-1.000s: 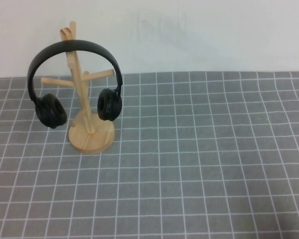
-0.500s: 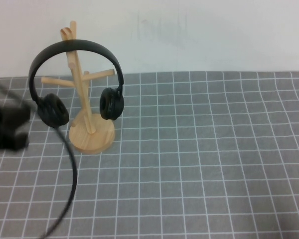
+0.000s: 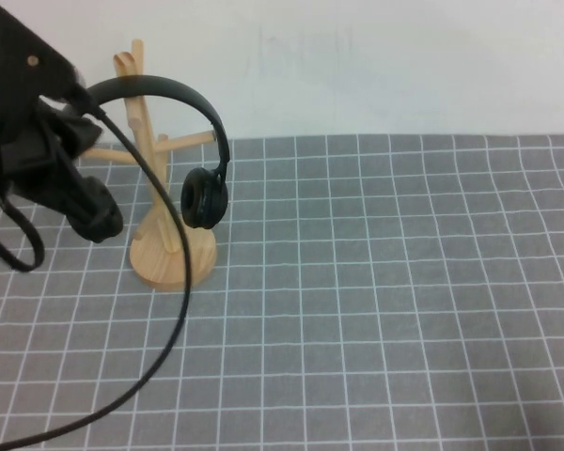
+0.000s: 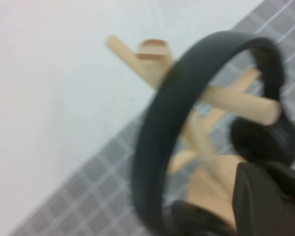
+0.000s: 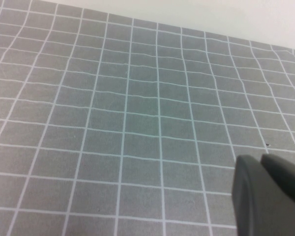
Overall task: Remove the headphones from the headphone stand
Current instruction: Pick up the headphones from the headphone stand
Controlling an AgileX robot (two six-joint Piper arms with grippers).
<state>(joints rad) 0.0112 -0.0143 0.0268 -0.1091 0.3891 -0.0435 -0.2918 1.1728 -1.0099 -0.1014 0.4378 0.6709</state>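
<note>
Grey gridded tabletop [image 3: 404, 310], white wall | headphone stand [image 3: 169, 254] upright far-left | headphones [image 3: 169, 92] hang on its top peg, band arching left-right, cups down | left gripper [image 3: 61, 178] at left cup, opening unclear; approach step, next grasp and lift | right gripper [image 5: 270, 196] over bare tabletop, opening unclear

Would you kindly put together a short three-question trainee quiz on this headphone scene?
1. True or false: the black over-ear headphones hang by their headband on the light wooden tree-shaped stand.
2. Which gripper is at the headphones? A) left gripper B) right gripper
3. Fill in: the stand rests on a grey cloth with a white ____ pattern.

Key:
1. True; the band crosses the stand's upper pegs.
2. A; it is at the headphones' left ear cup, while the right gripper sits over bare cloth.
3. Grid.
</note>
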